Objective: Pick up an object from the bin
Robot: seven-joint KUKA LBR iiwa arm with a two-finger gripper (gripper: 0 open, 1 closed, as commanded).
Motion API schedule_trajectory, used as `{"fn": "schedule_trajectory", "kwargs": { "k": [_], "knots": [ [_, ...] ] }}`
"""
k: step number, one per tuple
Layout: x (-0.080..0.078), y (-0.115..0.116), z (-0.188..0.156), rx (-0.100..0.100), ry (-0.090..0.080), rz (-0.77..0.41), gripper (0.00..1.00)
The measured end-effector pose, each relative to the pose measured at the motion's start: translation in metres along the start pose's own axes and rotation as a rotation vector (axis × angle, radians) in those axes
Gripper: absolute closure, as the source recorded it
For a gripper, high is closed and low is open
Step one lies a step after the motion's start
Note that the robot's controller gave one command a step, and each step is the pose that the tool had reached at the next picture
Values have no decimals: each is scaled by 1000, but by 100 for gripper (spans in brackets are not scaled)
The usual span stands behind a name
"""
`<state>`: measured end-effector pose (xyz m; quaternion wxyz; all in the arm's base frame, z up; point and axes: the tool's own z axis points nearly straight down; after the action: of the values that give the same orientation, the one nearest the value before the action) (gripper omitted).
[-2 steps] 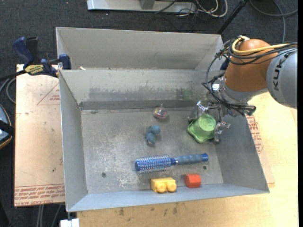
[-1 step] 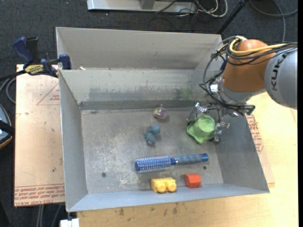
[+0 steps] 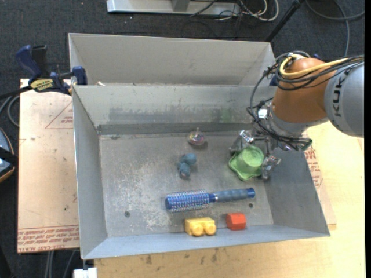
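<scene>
Dark carpeted floor (image 3: 35, 16) surrounds the grey metal bin (image 3: 174, 59); beyond its far wall lie black cables (image 3: 261, 2) and a pale metal bar (image 3: 145, 4).

Blue plastic hairbrush (image 3: 208, 198), bristles speckled white. Below it: yellow lumpy block (image 3: 200, 227), orange-red cube (image 3: 236, 221). Above it: dull teal-blue lump (image 3: 186, 164), pinkish small top (image 3: 197, 138), bright green plastic cup (image 3: 249, 161).

A blue hairbrush (image 3: 206, 199) is lying crosswise just below the frame's centre. Beneath it, a yellow block (image 3: 200, 227) and a red block (image 3: 236, 221) are sitting near each other. A blue-grey lump (image 3: 186, 164) and a small pinkish top (image 3: 197, 138) are resting above it.
</scene>
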<state>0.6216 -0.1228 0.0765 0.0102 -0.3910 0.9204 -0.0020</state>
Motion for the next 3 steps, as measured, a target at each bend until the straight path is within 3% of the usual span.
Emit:
{"fn": "schedule_trajectory", "kwargs": {
  "k": [1, 2, 3],
  "knots": [
    [0, 0, -1, 0, -1, 0, 100],
    [0, 0, 0, 0, 0, 0, 0],
    [-4, -1, 1, -30, 3, -196, 0]
  ]
}}
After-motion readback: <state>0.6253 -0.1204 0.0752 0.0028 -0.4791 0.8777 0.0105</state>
